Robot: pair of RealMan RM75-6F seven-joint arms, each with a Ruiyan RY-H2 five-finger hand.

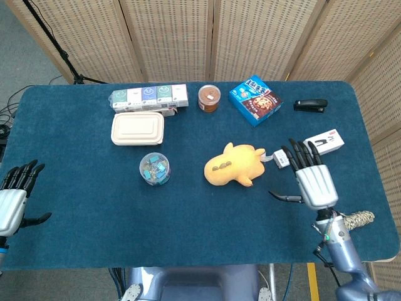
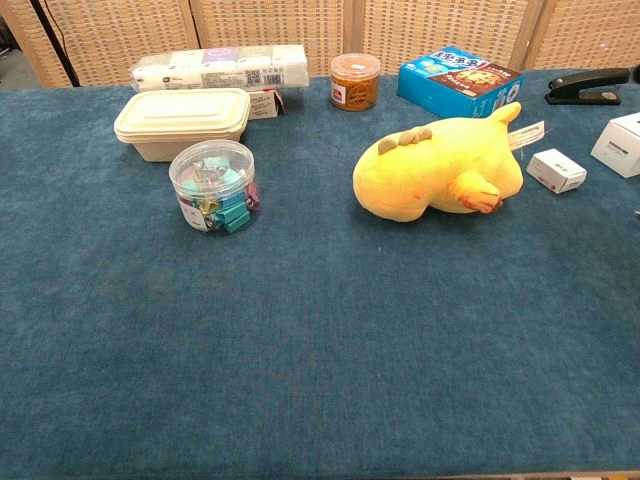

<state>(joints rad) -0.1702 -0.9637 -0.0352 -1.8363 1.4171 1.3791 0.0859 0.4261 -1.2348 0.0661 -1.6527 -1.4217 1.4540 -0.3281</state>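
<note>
A yellow plush toy lies on its side in the middle of the blue table, with nothing touching it. My right hand hovers to its right, fingers spread and empty, just below a small white box. My left hand hangs at the table's left edge, fingers apart, holding nothing. Neither hand shows in the chest view.
A clear tub of binder clips, a beige lidded container, a row of cartons, an orange-lidded jar, a blue cookie box, a black stapler, a white box and a coil of rope stand around.
</note>
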